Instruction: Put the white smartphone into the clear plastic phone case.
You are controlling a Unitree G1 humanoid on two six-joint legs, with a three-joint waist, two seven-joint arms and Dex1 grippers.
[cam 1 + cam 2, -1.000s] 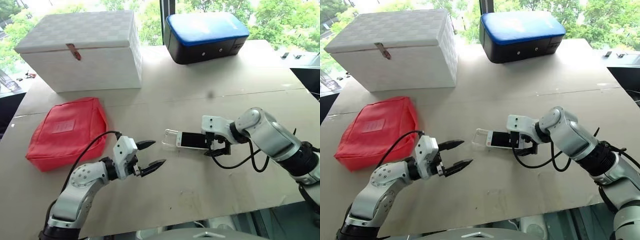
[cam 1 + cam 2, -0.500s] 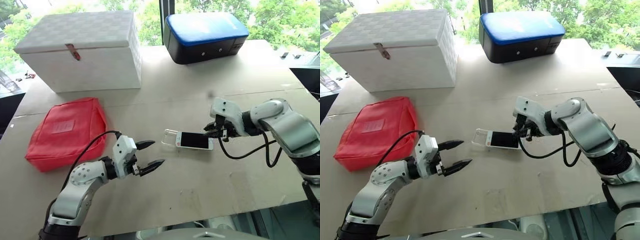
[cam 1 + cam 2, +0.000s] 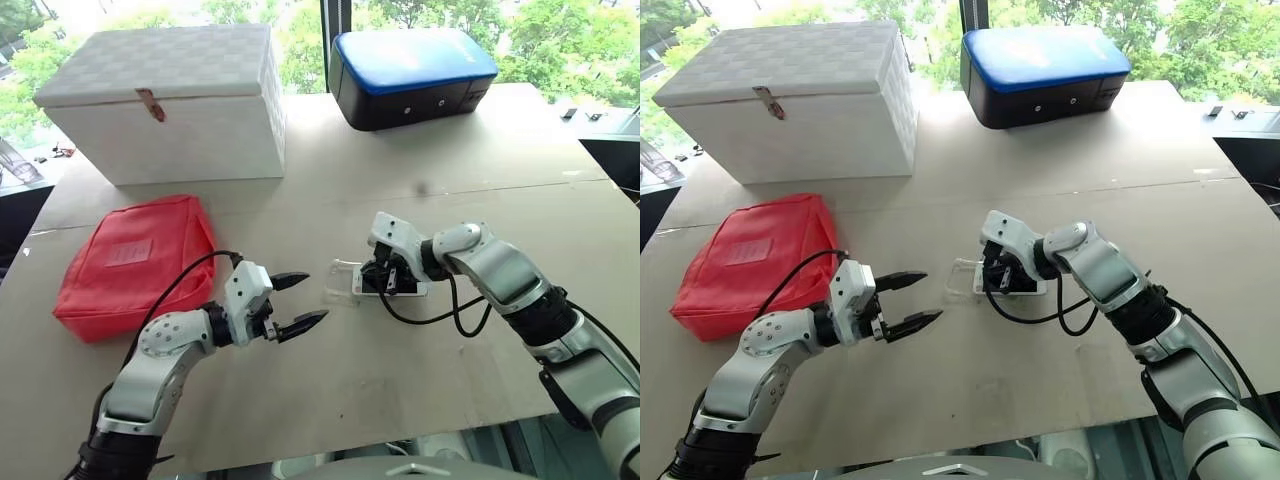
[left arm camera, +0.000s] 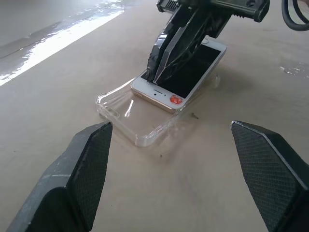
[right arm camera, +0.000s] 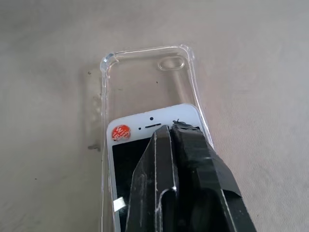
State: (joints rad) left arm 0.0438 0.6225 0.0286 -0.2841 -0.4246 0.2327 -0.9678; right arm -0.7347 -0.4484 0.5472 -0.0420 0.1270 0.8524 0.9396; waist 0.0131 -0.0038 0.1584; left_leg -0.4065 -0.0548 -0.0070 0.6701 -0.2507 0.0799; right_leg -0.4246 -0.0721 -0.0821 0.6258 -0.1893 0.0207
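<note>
My right gripper (image 5: 171,126), fingers pressed together, holds nothing, tips on the white smartphone (image 4: 186,75); the clear plastic phone case (image 5: 145,77) open end lies at 12 o'clock along its long axis.

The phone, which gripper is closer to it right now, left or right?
Right. The right gripper, shut, rests on the phone. The left gripper hovers open, a gap short of the clear case.

We see our right end effector (image 5: 173,131) with its fingers (image 5: 159,179) pressed together, tips on the phone (image 5: 126,145) near its top edge. The phone lies partway inside the clear case (image 5: 145,77) on the beige surface (image 5: 251,58), a red sticker (image 5: 120,133) beside its earpiece.
</note>
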